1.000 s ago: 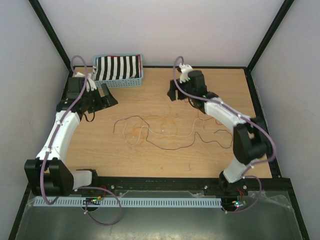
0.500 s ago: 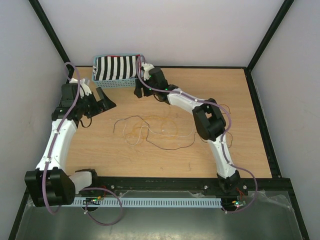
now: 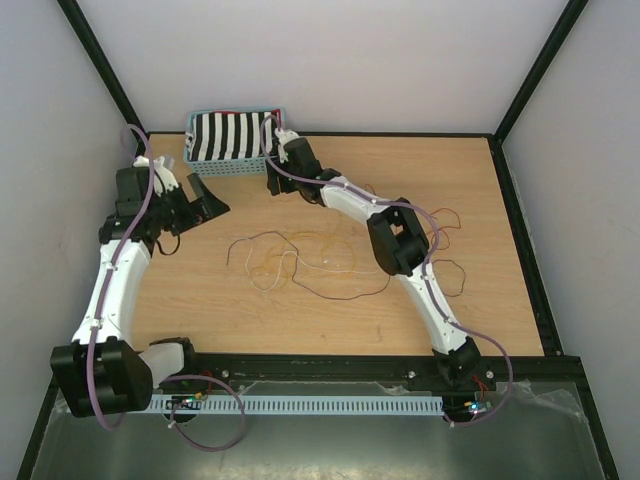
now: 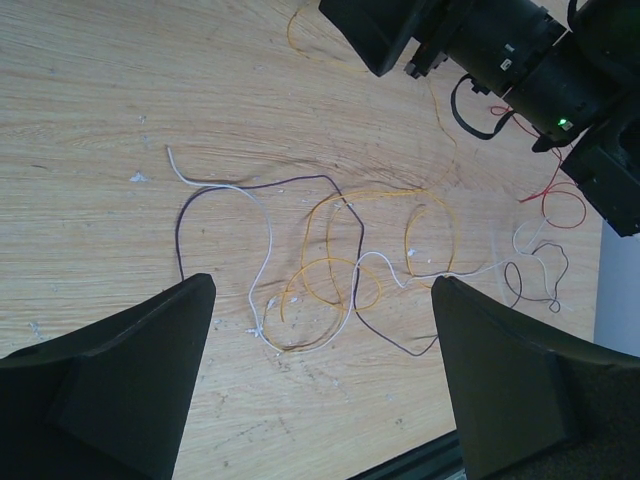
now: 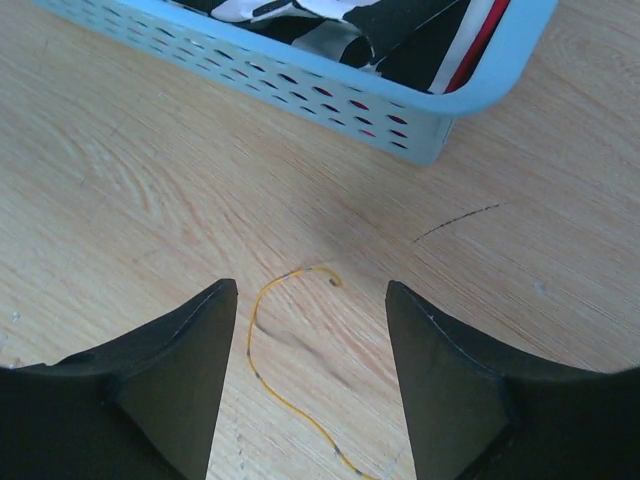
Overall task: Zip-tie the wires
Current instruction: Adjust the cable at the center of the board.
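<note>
I'm seeing the right claw (image 3: 273, 183), jaws spread and empty, swinging across to the near corner of the basket (image 3: 232, 167) since a second back. Left claw (image 3: 205, 197) is staying put, also spread wide. The wires (image 3: 300, 262) are lying loose mid-way across the tabletop (image 3: 480, 200), unmoved. An orange strand (image 5: 252, 345) is lying under the right claw.

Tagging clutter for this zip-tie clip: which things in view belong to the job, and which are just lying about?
Job:
- wires, loose on the table
- left end effector, open
- right end effector, open

Lying about:
- blue basket
- striped contents inside it

No zip tie is visible.
</note>
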{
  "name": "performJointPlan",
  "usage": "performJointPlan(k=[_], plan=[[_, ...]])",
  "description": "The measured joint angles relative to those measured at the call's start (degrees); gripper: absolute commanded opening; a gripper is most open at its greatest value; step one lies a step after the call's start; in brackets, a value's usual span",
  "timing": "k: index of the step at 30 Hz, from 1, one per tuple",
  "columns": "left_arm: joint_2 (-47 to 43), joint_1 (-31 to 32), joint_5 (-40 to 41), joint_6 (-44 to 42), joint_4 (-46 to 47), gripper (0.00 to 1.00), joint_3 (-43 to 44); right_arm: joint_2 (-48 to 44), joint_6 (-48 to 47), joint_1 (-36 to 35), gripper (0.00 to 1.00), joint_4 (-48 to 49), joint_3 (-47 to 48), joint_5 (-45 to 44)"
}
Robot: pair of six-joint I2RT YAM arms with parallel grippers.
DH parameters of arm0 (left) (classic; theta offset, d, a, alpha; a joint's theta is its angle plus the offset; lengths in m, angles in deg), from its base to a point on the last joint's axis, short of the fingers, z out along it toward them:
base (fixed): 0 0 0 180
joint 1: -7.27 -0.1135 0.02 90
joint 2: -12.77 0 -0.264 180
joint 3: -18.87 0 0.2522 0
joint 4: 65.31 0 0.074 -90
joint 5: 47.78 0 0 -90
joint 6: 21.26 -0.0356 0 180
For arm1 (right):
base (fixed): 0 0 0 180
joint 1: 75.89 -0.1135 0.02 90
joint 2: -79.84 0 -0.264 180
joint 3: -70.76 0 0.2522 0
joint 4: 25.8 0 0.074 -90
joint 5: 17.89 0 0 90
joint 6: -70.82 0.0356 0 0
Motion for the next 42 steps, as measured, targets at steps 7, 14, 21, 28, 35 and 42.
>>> performJointPlan(k=[7, 14, 21, 28, 35, 42], plan=[[0.0, -0.8, -0.6, -0.2, 0.0, 0.92, -0.2, 4.0, 0.3, -0.3, 0.41, -0.6, 4.4, -0.8], [0.0, -1.4, -1.1, -0.5, 0.1, 0.92, -0.5, 4.6, 0.5, -0.3, 0.0, -1.5, 4.8, -1.1], [0.0, -1.8, -1.5, -0.7, 0.0, 0.92, -0.8, 2.0, -1.1, -0.3, 0.0, -2.1, 3.0, -2.9], [-0.3, -1.9, -1.8, -1.0, 0.1, 0.92, -0.9, -16.7, -4.5, -0.3, 0.0, -3.2, -11.1, -7.8], [-0.4, -1.9, -4.3, -1.0, 0.8, 0.92, -1.2, -41.4, -7.8, -0.3, 0.0, -3.2, -27.0, -17.1], [-0.3, -0.8, -5.9, -0.9, 2.4, 0.92, -2.6, -61.4, -8.2, -0.3, 0.0, -9.1, -45.7, -22.0]])
